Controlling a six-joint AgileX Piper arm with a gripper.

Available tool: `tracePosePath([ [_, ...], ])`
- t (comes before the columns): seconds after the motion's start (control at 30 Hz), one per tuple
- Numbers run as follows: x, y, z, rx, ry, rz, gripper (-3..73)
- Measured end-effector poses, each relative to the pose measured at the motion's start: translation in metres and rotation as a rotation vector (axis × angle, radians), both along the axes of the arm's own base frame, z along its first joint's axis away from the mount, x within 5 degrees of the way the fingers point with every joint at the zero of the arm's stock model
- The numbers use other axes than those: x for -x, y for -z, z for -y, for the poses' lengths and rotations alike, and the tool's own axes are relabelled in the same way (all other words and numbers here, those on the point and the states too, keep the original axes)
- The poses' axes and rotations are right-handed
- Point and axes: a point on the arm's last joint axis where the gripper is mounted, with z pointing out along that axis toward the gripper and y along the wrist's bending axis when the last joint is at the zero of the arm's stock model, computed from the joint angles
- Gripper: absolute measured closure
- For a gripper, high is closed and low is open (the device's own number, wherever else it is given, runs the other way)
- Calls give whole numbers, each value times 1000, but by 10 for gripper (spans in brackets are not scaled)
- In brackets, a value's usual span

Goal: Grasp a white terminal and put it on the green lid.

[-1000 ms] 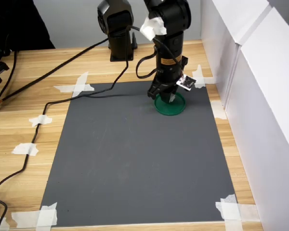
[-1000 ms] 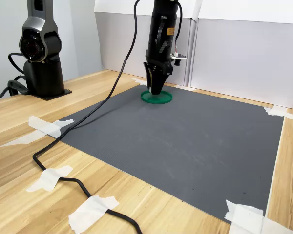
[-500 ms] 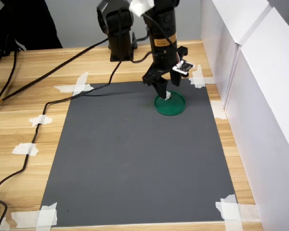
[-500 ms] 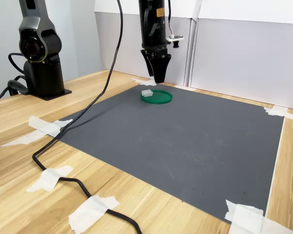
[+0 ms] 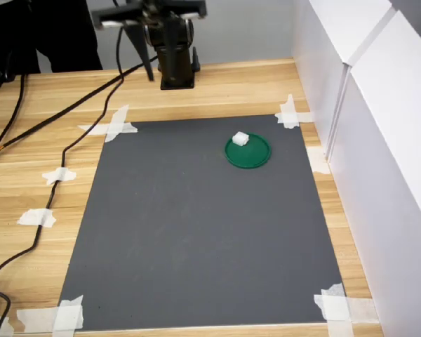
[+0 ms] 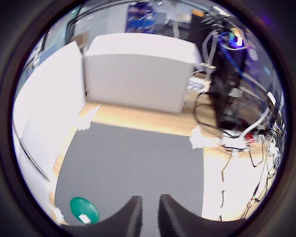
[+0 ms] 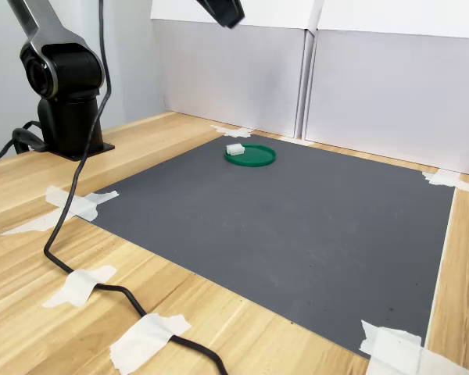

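Sitting on the one green lid (image 5: pixel 248 152), near its rim, one white terminal (image 5: pixel 240 139) is lying free. The lid is resting on one grey mat (image 5: pixel 196 232) taped to the wooden table (image 5: pixel 42 203). The gripper (image 6: pixel 149 213) is hanging high above, fingers partly open, grasping nothing.

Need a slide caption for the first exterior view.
White terminal resting near the rim of the green lid on a grey mat.
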Motion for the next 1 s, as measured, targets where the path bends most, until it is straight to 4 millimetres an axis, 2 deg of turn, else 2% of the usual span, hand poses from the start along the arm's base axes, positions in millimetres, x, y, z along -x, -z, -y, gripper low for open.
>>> tracePosePath([
  [0.07,14,2,8,-6,55,50,659],
  [0.17,39,16,14,-4,115,118,698],
  [0.27,62,36,15,2,149,194,707],
  [0.5,98,98,10,1,152,190,711],
  [0.6,107,115,8,-3,150,176,711],
  [0.7,112,124,7,-11,149,181,711],
  [1.0,115,129,6,-35,149,201,711],
])
